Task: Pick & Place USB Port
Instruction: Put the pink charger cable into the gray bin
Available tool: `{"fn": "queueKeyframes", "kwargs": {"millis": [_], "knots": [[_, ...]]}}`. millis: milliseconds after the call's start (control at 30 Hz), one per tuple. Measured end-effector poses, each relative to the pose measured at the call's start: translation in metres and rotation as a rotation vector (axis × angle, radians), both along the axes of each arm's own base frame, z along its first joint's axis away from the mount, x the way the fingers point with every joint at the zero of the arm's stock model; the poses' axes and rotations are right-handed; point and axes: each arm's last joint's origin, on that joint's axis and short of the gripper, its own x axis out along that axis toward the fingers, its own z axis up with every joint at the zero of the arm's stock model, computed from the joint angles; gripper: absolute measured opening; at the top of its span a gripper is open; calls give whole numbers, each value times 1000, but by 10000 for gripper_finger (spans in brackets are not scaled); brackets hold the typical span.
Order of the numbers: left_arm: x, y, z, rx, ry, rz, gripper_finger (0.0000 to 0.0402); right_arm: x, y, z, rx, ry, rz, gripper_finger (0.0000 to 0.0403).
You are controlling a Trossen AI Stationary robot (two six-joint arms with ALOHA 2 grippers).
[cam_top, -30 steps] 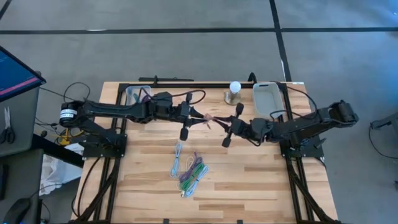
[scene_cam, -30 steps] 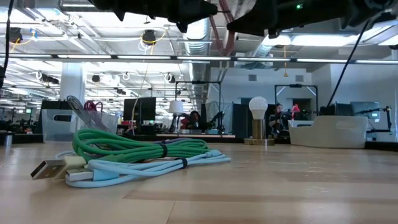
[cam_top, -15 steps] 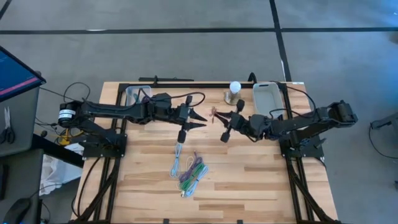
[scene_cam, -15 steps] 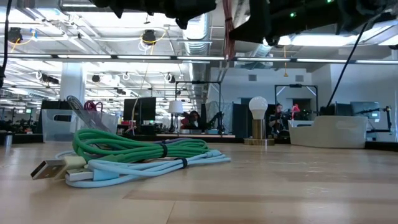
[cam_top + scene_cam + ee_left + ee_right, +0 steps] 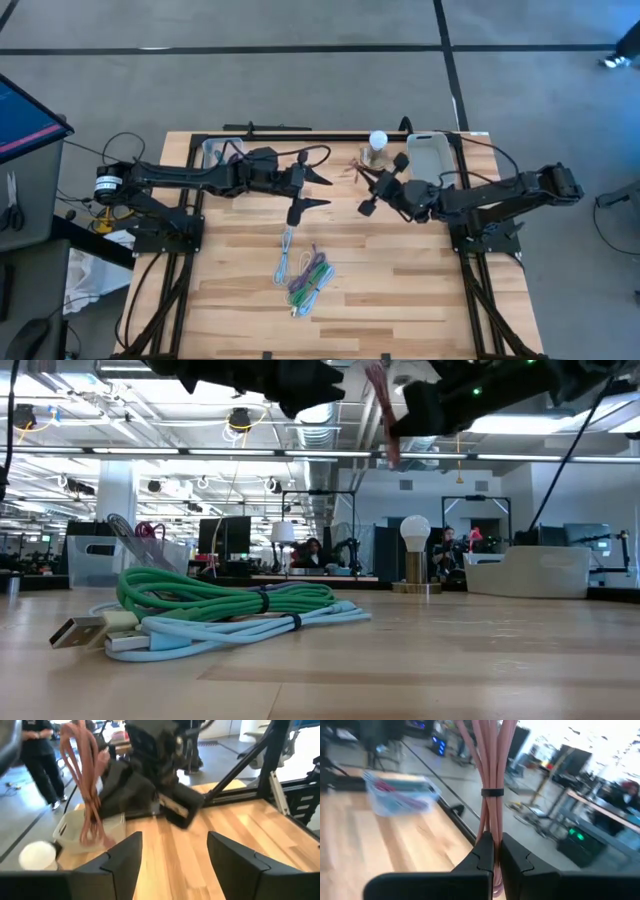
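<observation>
Four cameras, one table

We look straight down, level across, and from each wrist; all share the pink cable.

We count two robot arms, five bundled cables on the table — one green, two light blue, one seemingly purple, one whitish — one pink cable bundle held aloft, two bins, one lamp.

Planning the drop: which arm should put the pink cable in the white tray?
Right. Its gripper is shut on the pink cable and sits beside the white tray. The left gripper is open, empty and farther off.
</observation>
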Motion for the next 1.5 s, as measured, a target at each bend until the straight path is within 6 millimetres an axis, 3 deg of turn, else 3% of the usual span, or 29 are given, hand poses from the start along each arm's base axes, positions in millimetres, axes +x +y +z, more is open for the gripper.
{"fn": "queueKeyframes", "kwargs": {"millis": [133, 467, 633, 967, 1500], "knots": [[-1, 4, -3, -9, 34, 21, 212, -19, -6, 0, 26, 20, -92, 0], [-8, 3, 5, -9, 14, 20, 190, -100, -20, -38, 95, -115, -317, 0], [-14, 2, 14, -4, -11, 18, 184, -124, -23, -40, 115, -131, -401, 0], [-26, 0, 29, 2, -57, 18, 173, -151, -33, -62, 212, -40, -586, 0], [-28, 0, 29, 1, -47, 19, 167, -169, -53, -77, 373, 50, -725, 0]]}}
